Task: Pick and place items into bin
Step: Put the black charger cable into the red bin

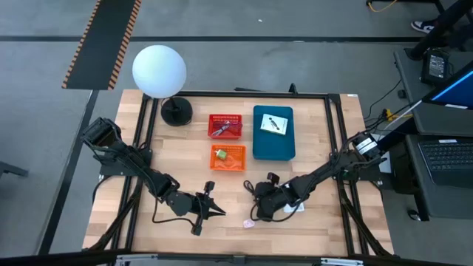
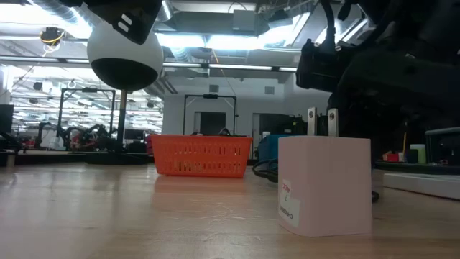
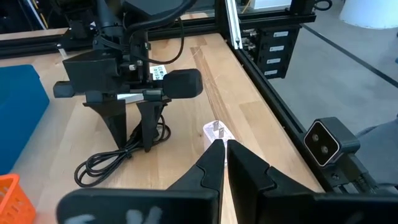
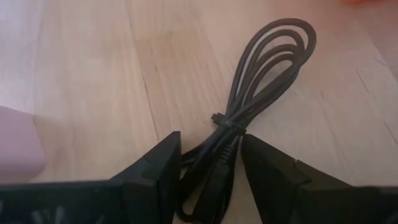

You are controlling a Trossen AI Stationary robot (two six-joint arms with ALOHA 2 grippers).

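A black cord [image 4: 249,81], coiled and tied at its middle, lies flat on the wooden table [image 1: 133,214]; it also shows in the left wrist view [image 3: 118,155]. My right gripper [image 4: 211,165] is open and points down over it, one finger on each side of the tied middle; it shows in the high view [image 1: 260,209] too. A white plug cube [image 2: 323,187] stands just beside it, prongs up. My left gripper [image 3: 225,149] is shut and empty, over the table left of the cube [image 1: 216,210]. My right gripper comes from above, pointing down, with its fingers [image 3: 144,127] across the cord at the tied middle [image 4: 219,124]. The cord lies flat on the table between them. Whether the fingers touch it, I cannot tell.
A red basket [image 1: 225,125], an orange basket [image 1: 228,157] and a blue bin [image 1: 273,144] with a white packet [image 1: 274,124] on it stand at the table's middle and far side. The white globe lamp [image 1: 159,70] stands at the far left. Black frame rails [image 1: 336,148] run along the edges.
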